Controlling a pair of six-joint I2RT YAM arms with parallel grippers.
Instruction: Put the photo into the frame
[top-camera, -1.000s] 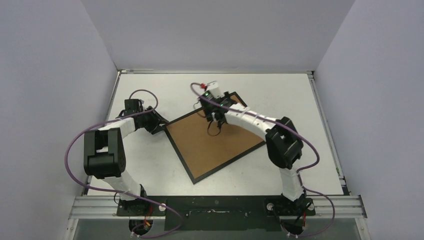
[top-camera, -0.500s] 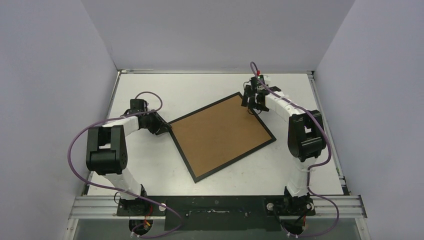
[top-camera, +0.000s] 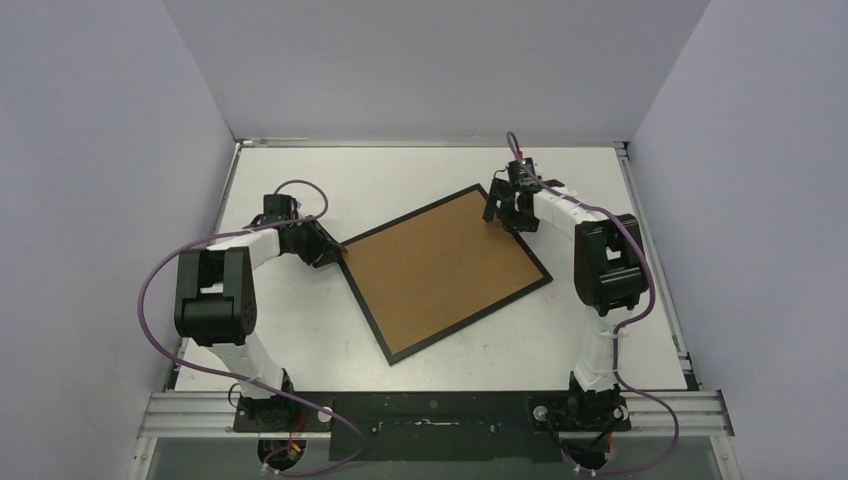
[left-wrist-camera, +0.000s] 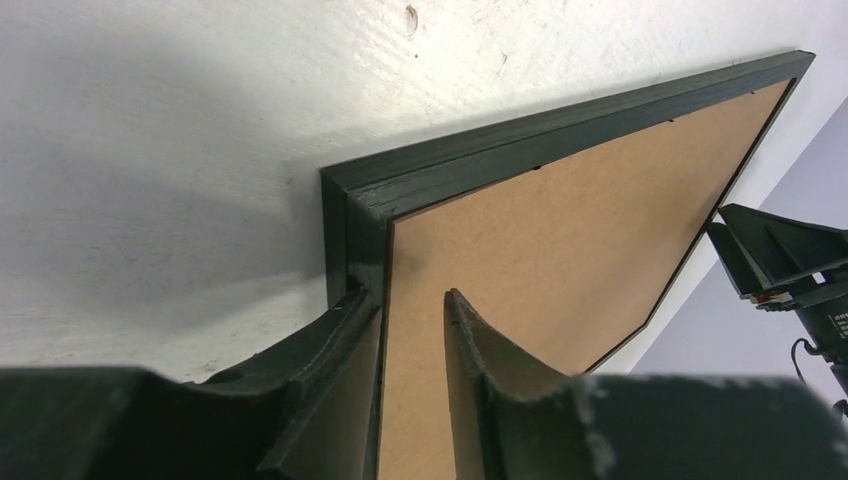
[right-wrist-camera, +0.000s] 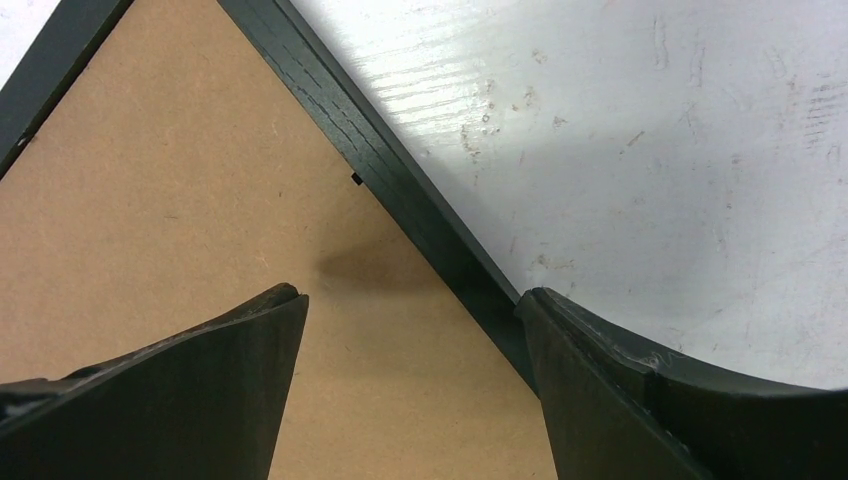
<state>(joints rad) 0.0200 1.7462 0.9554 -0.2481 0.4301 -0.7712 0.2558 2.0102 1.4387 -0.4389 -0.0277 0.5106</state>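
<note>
White table (top-camera: 420, 170) was seen scuffed & speckled w/ small marks. Brown backing board (top-camera: 440, 265) was laid flat near its centre, turned diagonally. Table was enclosed by plain grey walls (top-camera: 100, 150) on 3 sides; metal rail (top-camera: 680, 408) was fixed along near edge.

Frame (left-wrist-camera: 560, 135) on table (top-camera: 420, 170) between left tool (top-camera: 329, 253) and right tool (top-camera: 507, 214).

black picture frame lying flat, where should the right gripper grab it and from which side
Probably the far-right rail of the thin black frame, from above, open right gripper astride it: one finger on the white table, one over the brown backing board. It lies flat, so only that narrow rim is pinchable.
</note>
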